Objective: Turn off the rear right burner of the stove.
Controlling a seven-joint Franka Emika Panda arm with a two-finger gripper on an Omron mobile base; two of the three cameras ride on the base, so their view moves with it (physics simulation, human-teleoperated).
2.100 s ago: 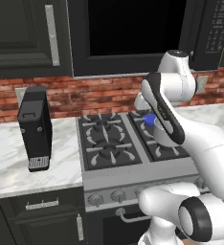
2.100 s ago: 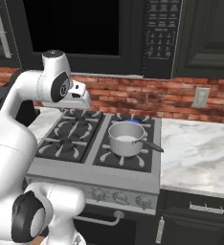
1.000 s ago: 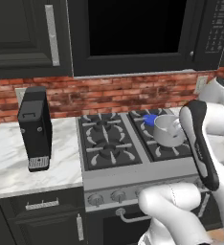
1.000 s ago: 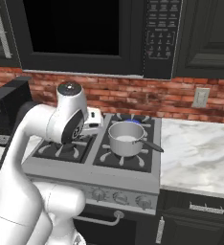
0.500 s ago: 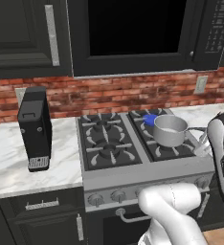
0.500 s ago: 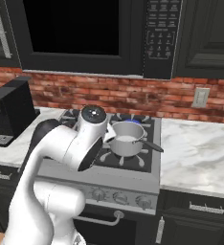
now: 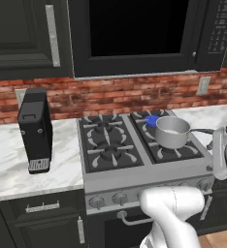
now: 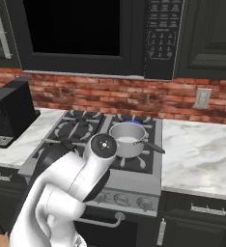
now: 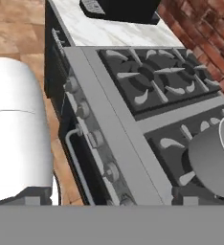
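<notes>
Jaws of the gripper (image 9: 113,197) stand spread wide and hold nothing; in the hand view they hang over the front edge of the stove (image 9: 115,139), above its row of round silver knobs (image 9: 95,139) and the bar handle (image 9: 78,167) below them. Just beyond, on the right half of the black grated top, sits a steel saucepan (image 9: 214,160), upright, its long handle (image 7: 200,131) pointing toward the right-hand counter. Its inside looks pale; whether it holds anything cannot be told. Right behind the saucepan, at its rim, the rear right burner (image 7: 152,121) shows its small bright blue flame patch, seen also from the right base view (image 8: 133,124) just past the saucepan (image 8: 127,140). The two left burners (image 7: 105,140) are plain black under their grates. From the left base view the stove (image 7: 149,172) stands between two stretches of white marble counter (image 7: 8,160), and a black coffee machine (image 7: 35,131) stands upright on the left stretch, well apart from the saucepan (image 7: 171,131). Red brick wall (image 7: 110,99) runs behind the counter, with a wall outlet (image 8: 202,98) over the right counter (image 8: 197,154) and a black microwave (image 8: 165,34) mounted above the stove (image 8: 139,185).
</notes>
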